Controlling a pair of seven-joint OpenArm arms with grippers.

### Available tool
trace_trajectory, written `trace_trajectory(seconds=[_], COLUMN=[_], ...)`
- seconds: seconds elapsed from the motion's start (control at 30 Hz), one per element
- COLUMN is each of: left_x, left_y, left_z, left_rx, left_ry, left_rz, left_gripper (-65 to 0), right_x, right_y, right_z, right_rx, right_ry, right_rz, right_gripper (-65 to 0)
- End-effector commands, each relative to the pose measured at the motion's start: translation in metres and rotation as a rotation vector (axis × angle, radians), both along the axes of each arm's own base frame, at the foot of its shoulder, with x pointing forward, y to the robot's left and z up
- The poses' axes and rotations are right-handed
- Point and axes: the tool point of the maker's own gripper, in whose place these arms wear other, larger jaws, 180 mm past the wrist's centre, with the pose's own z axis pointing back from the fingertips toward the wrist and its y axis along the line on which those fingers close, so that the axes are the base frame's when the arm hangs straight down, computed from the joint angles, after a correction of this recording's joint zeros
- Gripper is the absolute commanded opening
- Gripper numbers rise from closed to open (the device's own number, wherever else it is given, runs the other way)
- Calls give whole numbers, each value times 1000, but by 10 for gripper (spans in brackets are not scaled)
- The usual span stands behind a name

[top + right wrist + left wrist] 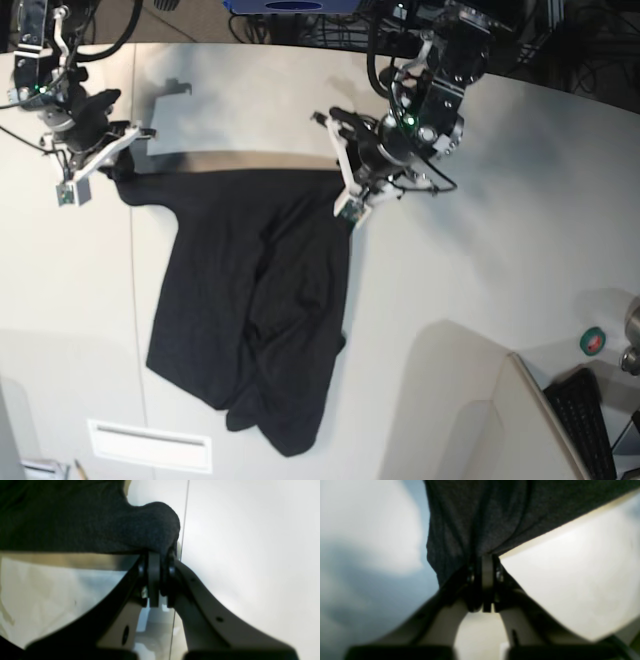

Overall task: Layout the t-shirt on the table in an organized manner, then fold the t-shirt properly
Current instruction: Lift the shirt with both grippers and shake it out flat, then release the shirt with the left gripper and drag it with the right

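The black t-shirt is stretched by its top edge between my two grippers, and the rest lies crumpled down the off-white table toward the front. No print shows. My left gripper holds the shirt's right upper corner. In the left wrist view its jaws are pinched on dark fabric. My right gripper holds the left upper corner. In the right wrist view it is shut on a bunched fold of the t-shirt, beside the table's thin seam.
A green-topped round object and a black keyboard sit at the far right edge. A pale raised panel stands at the front right. A white rectangular label lies near the front left. Cables hang behind the table.
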Motion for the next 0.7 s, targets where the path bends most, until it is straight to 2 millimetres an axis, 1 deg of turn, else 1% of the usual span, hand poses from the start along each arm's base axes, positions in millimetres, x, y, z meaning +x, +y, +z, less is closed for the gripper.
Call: trace_trajectory(seconds=[0.0, 0.03, 0.07, 0.1, 0.17, 0.2, 0.23, 0.27, 0.33, 0.4, 0.43, 0.5, 0.53, 0.57, 0.6, 0.67], left_x=[4, -4, -10, -16, -28, -32, -33, -31, -19, 6, 17, 44, 59, 73, 88, 114], left_y=[3, 3, 4, 6, 5, 5, 10, 16, 29, 41, 45, 46, 46, 47, 44, 41], left_z=[8, 5, 6, 6, 11, 15, 19, 24, 33, 42, 45, 52, 55, 56, 57, 54], left_rx=[10, 7, 9, 5, -11, -23, -26, -37, -62, -86, -93, -113, -119, -125, -139, -146], left_ry=[-31, -17, -14, -8, -3, -7, -14, -25, -48, -88, -101, -134, -147, -156, -160, -154], left_rz=[7, 6, 2, 0, -3, -3, 9, 32, 94, 147, 163, 173, 176, 183, 194, 219], left_gripper=[-502, -403, -318, -255, -158, -125, -114, -114, -123, -145, -163, -229, -286, -362, -449, -625], right_x=[2, -3, -7, -11, -17, -21, -22, -23, -28, -32, -32, -32, -31, -31, -31, -28], right_y=[-11, -12, -13, -14, -17, -25, -32, -38, -50, -59, -60, -57, -55, -53, -53, -51], right_z=[6, 4, 2, 0, -3, -3, -3, -2, -3, -3, -2, -3, -3, -3, -3, 1], right_rx=[-26, -26, -30, -33, -39, -57, -74, -90, -118, -137, -142, -142, -139, -137, -133, -126], right_ry=[-28, -17, -7, 1, 17, 22, 26, 29, 34, 39, 39, 41, 40, 40, 38, 19], right_rz=[-17, -17, -17, -16, -23, -37, -50, -64, -107, -144, -145, -133, -127, -125, -130, -145], right_gripper=[-650, -650, -650, -650, -650, -650, -650, -650, -650, -650, -650, -650, -650, -588, -500, -374])
